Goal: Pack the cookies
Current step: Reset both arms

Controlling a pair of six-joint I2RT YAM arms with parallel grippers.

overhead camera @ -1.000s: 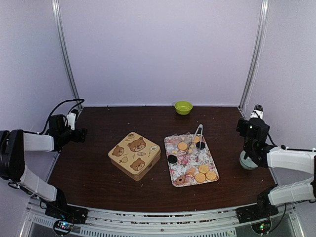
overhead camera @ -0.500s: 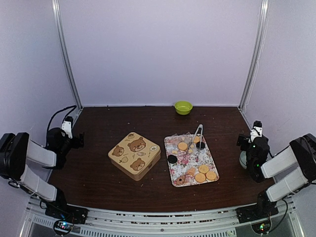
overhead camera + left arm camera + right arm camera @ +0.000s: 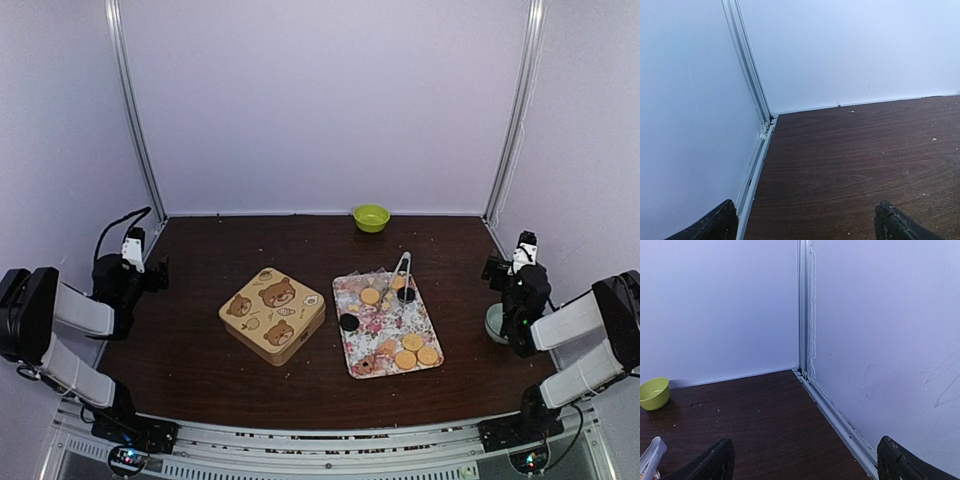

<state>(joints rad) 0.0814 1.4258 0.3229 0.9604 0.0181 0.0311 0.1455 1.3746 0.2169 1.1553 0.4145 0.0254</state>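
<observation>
The cookies [image 3: 405,358] lie on a floral tray [image 3: 372,338] right of centre: round golden ones, two dark ones [image 3: 349,322] and a pinkish one at the front corner. Left of the tray sits a square tin [image 3: 272,314] with bear pictures, its lid on. My left gripper [image 3: 154,273] is at the table's left edge, far from the tin. In its wrist view it [image 3: 805,231] is open over bare wood by the back-left corner. My right gripper [image 3: 495,268] is at the right edge, open [image 3: 805,467], facing the back-right corner.
Clear tongs [image 3: 401,270] rest on the tray's far end; their tip [image 3: 650,455] shows in the right wrist view. A green bowl [image 3: 371,217] stands at the back wall. A pale round thing [image 3: 495,326] sits under the right arm. Aluminium frame posts [image 3: 747,65] mark the corners.
Both arms have folded back toward their own side walls. The right wrist dropped, then rose a little. Tray, tin and cookies have not moved; both grippers stayed open.
</observation>
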